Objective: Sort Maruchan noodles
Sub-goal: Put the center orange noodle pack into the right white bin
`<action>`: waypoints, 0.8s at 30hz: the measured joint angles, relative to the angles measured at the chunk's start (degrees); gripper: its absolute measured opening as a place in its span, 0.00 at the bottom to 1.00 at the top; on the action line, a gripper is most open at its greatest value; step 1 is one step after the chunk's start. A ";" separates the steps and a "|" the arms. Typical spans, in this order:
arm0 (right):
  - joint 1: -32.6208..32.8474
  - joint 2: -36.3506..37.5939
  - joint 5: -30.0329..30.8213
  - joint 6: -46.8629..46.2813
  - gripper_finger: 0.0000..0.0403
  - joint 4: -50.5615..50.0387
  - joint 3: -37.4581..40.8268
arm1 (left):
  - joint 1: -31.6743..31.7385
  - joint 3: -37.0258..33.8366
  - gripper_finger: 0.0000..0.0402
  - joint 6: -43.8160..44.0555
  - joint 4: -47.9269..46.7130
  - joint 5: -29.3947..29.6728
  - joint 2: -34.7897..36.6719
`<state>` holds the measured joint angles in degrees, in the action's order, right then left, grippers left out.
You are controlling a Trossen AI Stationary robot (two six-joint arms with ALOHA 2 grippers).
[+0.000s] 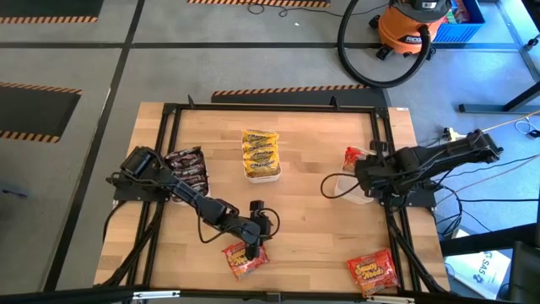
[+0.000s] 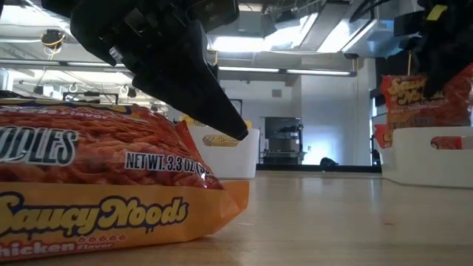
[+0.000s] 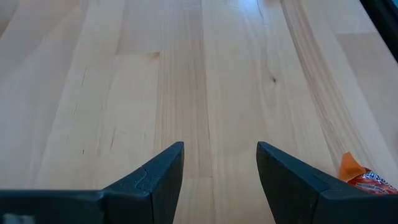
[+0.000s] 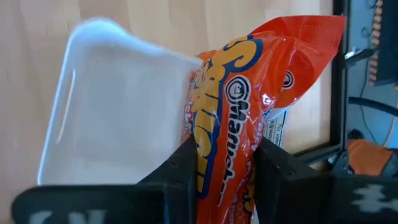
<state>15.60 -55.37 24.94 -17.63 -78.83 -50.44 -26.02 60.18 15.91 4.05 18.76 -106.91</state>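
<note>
**Noodles: one red packet in the right hand, others on the tabletop and in trays**

Noodles lie in several places on the wooden tabletop (image 1: 312, 219). A red packet (image 4: 233, 112) is clamped between the right hand's (image 4: 224, 165) fingers, standing on edge over a white tray (image 4: 112, 106) at the right side of the tabletop; the low view shows this packet hanging above the tray's rim, with another red packet already lying inside the tray.

The left hand (image 3: 221, 165) is released, its two fingers spread with bare wood between them and nothing gripped. It hangs low over the near middle of the tabletop, just above a red packet (image 1: 244, 258) that lies flat there. In the left wrist view only a corner of that packet (image 3: 360, 177) shows, beside one finger.

A second loose red packet (image 1: 373, 272) lies at the near right corner. Yellow packets (image 1: 260, 150) are stacked in a white tray at the far middle. Dark packets (image 1: 187, 167) sit at the left, next to the left arm's base.
</note>
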 joint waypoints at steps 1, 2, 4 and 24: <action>-0.42 0.01 0.51 0.00 0.21 0.22 -0.02 | 0.00 0.00 0.49 0.01 0.08 0.16 0.00; -1.17 0.01 0.52 0.04 0.21 0.08 -0.02 | 0.00 0.00 0.49 -0.01 0.19 0.23 0.00; -3.23 0.01 0.57 0.01 0.21 -0.08 -0.02 | 0.00 0.00 0.49 -0.01 0.46 0.27 0.00; -14.65 0.01 -6.80 8.88 0.21 6.83 4.35 | 0.00 0.00 0.49 -0.03 0.73 0.27 0.00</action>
<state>0.95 -55.35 18.15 -8.75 -72.00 -46.09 -26.02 60.18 15.88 4.78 19.03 -106.91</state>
